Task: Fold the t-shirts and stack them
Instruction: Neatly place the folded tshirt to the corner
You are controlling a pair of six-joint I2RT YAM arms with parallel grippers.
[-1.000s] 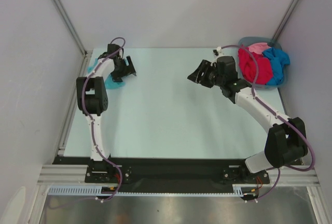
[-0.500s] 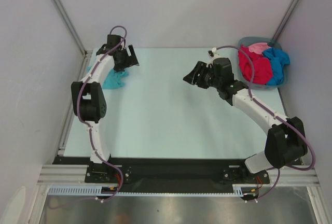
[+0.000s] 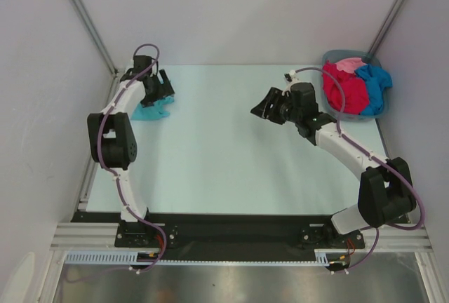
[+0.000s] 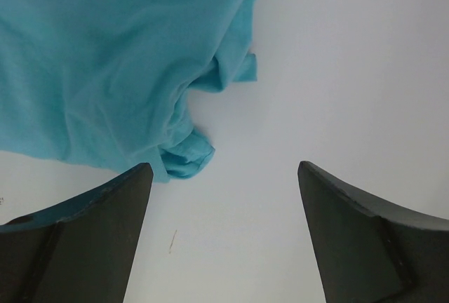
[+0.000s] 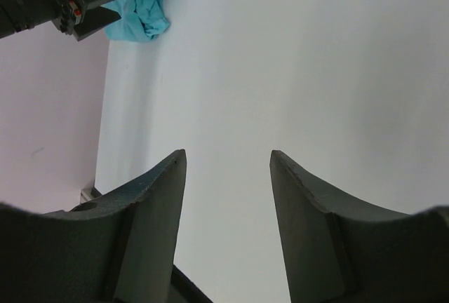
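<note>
Pale bench (image 3: 231, 149), enclosed by white walls on three sides. I note the teal t-shirt (image 4: 91, 57) lying crumpled on the surface at the bench's far left corner. My left gripper (image 4: 224, 166) hangs over the shirt's edge, jaws wide, nothing between them. My right gripper (image 5: 228, 154) is over the far middle of the bench, jaws parted and empty. A red t-shirt (image 3: 345, 89), a pink t-shirt (image 3: 347, 64) and a blue t-shirt (image 3: 375, 81) are heaped in the grey-blue basket (image 3: 330, 57) at the far right corner.
</note>
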